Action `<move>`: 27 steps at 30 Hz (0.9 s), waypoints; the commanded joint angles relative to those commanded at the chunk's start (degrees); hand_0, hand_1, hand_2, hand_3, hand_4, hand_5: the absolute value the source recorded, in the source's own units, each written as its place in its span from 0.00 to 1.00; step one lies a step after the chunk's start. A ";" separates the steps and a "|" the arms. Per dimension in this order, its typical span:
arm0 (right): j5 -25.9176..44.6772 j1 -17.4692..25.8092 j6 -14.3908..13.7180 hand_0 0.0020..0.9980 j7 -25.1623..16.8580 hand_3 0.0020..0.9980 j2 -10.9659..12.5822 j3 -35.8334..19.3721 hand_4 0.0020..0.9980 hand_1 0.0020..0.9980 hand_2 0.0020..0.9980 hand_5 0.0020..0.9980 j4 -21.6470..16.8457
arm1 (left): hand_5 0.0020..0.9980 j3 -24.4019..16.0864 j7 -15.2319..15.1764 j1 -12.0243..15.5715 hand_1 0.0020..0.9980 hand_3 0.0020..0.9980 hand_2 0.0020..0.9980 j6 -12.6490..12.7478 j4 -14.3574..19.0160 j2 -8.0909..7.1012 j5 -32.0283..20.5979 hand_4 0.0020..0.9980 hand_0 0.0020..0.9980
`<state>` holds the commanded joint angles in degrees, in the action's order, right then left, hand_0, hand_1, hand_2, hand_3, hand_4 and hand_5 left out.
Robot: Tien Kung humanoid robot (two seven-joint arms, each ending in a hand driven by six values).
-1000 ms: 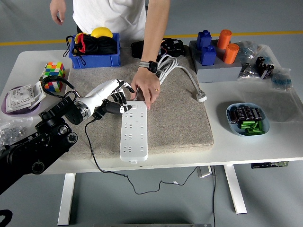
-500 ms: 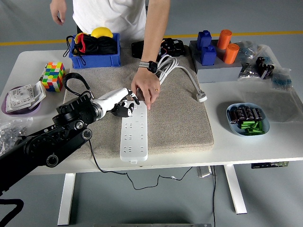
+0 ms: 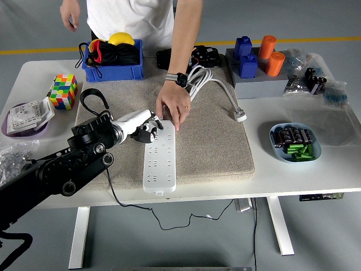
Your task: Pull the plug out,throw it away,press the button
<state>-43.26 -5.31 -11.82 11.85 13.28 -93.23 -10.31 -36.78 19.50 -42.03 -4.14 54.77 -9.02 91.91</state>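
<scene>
The left hand (image 3: 141,123) reaches in from the lower left over the beige mat (image 3: 214,141), its fingers (image 3: 151,126) curled loosely at the far end of the white power strip (image 3: 158,156), holding nothing. Just right of the fingers, a person's hand (image 3: 174,107) presses that end. The strip's long axis runs toward the counter (image 3: 316,175) front; no writing is legible.

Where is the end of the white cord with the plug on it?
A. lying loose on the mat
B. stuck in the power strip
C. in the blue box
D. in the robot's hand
A: the plug lies loose at the right edge of the beige mat, well away from the power strip.
</scene>
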 joint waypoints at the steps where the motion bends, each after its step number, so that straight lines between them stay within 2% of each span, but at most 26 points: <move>1: -0.05 0.00 -0.01 0.75 0.03 0.61 0.01 -0.02 0.66 0.68 0.65 0.48 0.00 | 0.00 -0.01 -0.04 -0.03 0.03 0.65 0.04 0.04 -0.21 0.07 0.08 0.23 0.03; 17: -0.10 0.19 0.01 0.75 -0.07 0.61 -0.24 -0.52 0.66 0.68 0.64 0.48 0.00 | 0.00 1.36 -0.32 -0.54 0.03 0.64 0.04 0.21 -1.38 0.37 -0.39 0.19 0.03; 22: 0.04 0.21 0.05 0.75 -0.26 0.61 -0.30 -0.52 0.66 0.68 0.64 0.48 0.00 | 0.00 -1.35 -0.52 0.10 0.03 0.64 0.04 0.38 0.62 -0.01 0.48 0.19 0.03; 27: 0.03 0.21 0.09 0.75 -0.28 0.61 -0.31 -0.64 0.66 0.68 0.64 0.48 0.00 | 0.00 -6.20 -0.86 0.82 0.03 0.64 0.04 0.60 4.10 -1.39 1.37 0.18 0.03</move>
<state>-43.23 -5.10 -11.73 11.57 12.97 -93.88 -10.31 -42.98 18.64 -41.21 -3.53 58.86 -10.40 93.28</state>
